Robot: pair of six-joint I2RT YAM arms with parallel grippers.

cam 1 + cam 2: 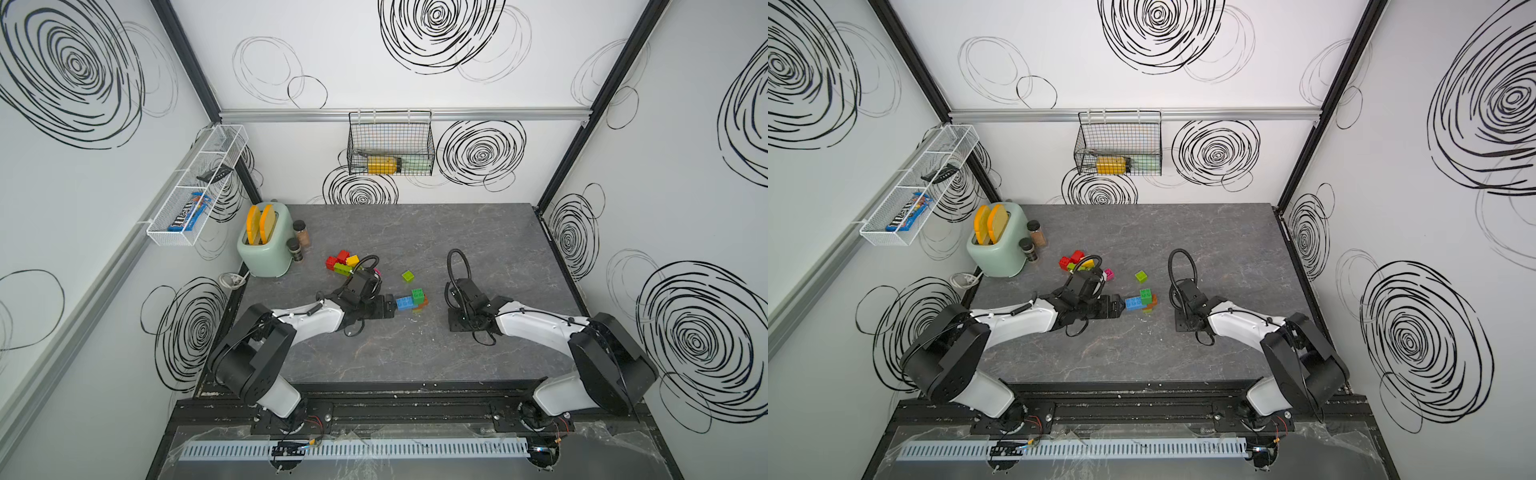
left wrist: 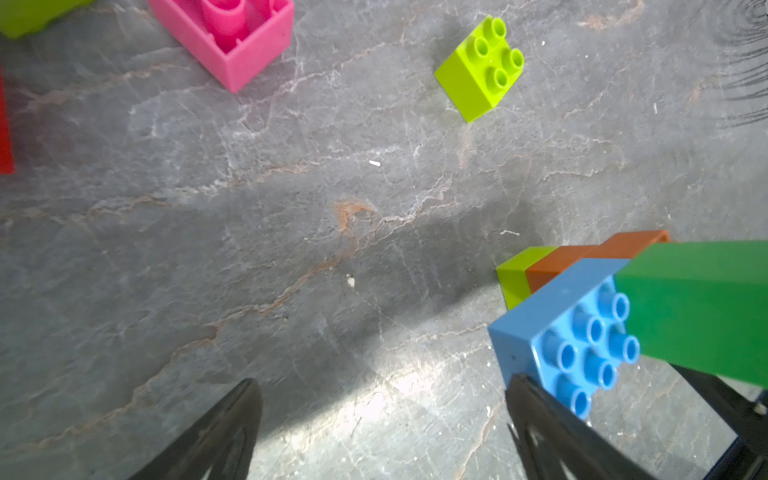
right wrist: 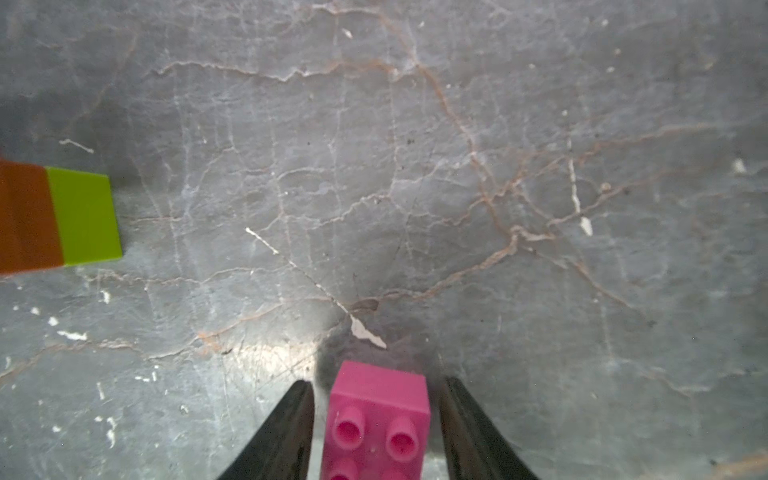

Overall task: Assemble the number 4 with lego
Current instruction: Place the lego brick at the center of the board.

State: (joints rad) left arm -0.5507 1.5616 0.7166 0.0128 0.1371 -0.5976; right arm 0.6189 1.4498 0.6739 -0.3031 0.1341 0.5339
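A joined group of lego stands mid-table: a blue brick (image 1: pixel 403 303) and a green brick (image 1: pixel 417 296) on top, orange (image 2: pixel 582 257) and lime (image 2: pixel 515 270) below. My left gripper (image 2: pixel 384 380) is wide open and holds nothing, with one fingertip (image 2: pixel 523 395) at the blue brick's corner. My right gripper (image 3: pixel 378 382) points down at the table to the right of the group. A pink brick (image 3: pixel 378 415) stands between its fingers with a gap on each side, so it is open. A loose lime brick (image 1: pixel 408 275) lies behind the group. Another pink brick (image 2: pixel 232 37) lies upside down.
Red, yellow and lime bricks (image 1: pixel 343 262) are heaped behind the left wrist. A mint toaster (image 1: pixel 266 245) and two spice jars (image 1: pixel 300 232) stand at the back left. A black wire basket (image 1: pixel 390 143) hangs on the back wall and a white wire shelf (image 1: pixel 195 187) on the left wall.
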